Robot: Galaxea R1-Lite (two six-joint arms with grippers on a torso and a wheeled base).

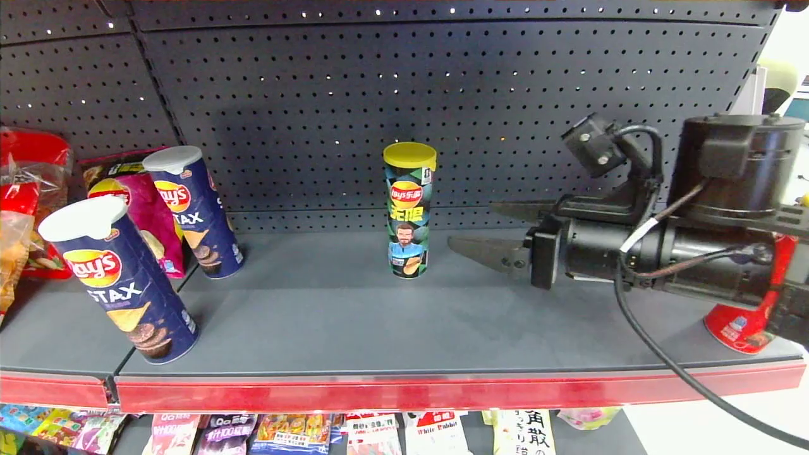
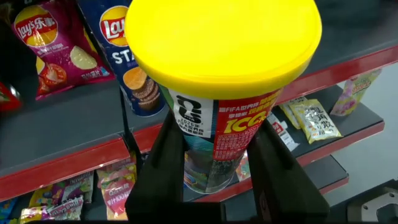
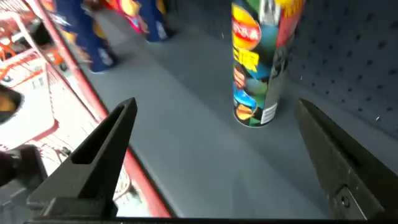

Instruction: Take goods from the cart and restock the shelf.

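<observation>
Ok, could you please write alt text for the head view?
The open right end effector hovers beside an upright yellow-lidded green chip can on the grey metal shelf. Two white-lidded blue chip cans stand left of it.

The shelf [image 1: 379, 316] looks like painted metal, matt grey and smooth — its front strip [image 1: 442, 388] is glossy red. The pegboard [image 1: 379, 95] behind is dark, matt, perforated. The held can [image 2: 242, 118] in the left claw [image 2: 219, 143] has a smooth yellow plastic lid [image 2: 224, 37] over a shiny printed wrap; the standing can [image 1: 409, 215] matches. Snack bags [image 1: 25, 208] are crinkled glossy film. The right claw [image 1: 471, 223] is matt black — material unclear.
</observation>
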